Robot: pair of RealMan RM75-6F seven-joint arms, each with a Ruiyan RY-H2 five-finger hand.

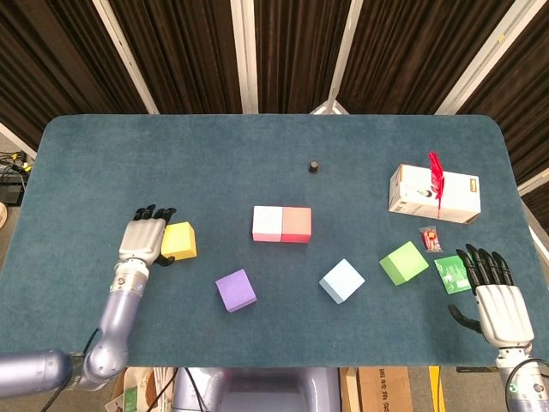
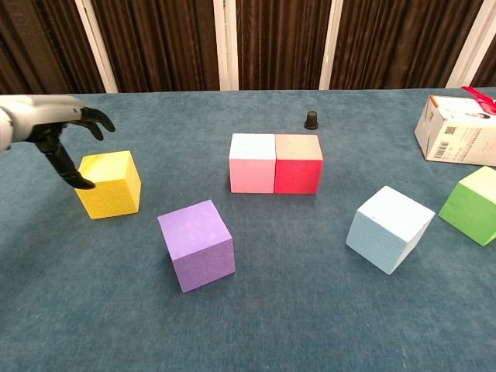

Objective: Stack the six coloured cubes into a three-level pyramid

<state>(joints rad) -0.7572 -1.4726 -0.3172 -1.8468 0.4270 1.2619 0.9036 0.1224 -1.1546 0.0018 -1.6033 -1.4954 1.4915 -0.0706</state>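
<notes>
Sitting cubes: six lie on the worktop (image 1: 129, 154), all on one level, none stacked
Pink cube (image 1: 267, 223): near the middle of the worktop, touching the red cube (image 1: 297, 224) side by side in a short row
Yellow cube (image 1: 179, 240): well left of the pink and red pair, upright, just beside the left hand
Purple cube (image 1: 236, 290): nearer the front edge, between the yellow cube and the pair, turned a little
Light blue cube (image 1: 342, 281): right of the purple cube, turned at an angle, apart from the others
Green cube (image 1: 404, 263): right of the light blue cube, also turned, near the green packet
Left hand (image 1: 144, 241): over the worktop at the yellow cube's left side, fingers apart and curved, thumb pointing down beside the cube in the chest view; it holds nothing, and whether it touches the cube I cannot tell
Right hand (image 1: 495, 293): at the front right corner, fingers spread and straight, holding nothing, just right of the green packet
Cardboard box (image 1: 434, 193): back right, with a red ribbon (image 1: 437, 180) across it
Green packet (image 1: 454, 273): flat by the right hand
Small red item (image 1: 430, 237): between the box and the green cube, too small to tell
Black knob (image 1: 314, 166): small, behind the pink and red pair
</notes>
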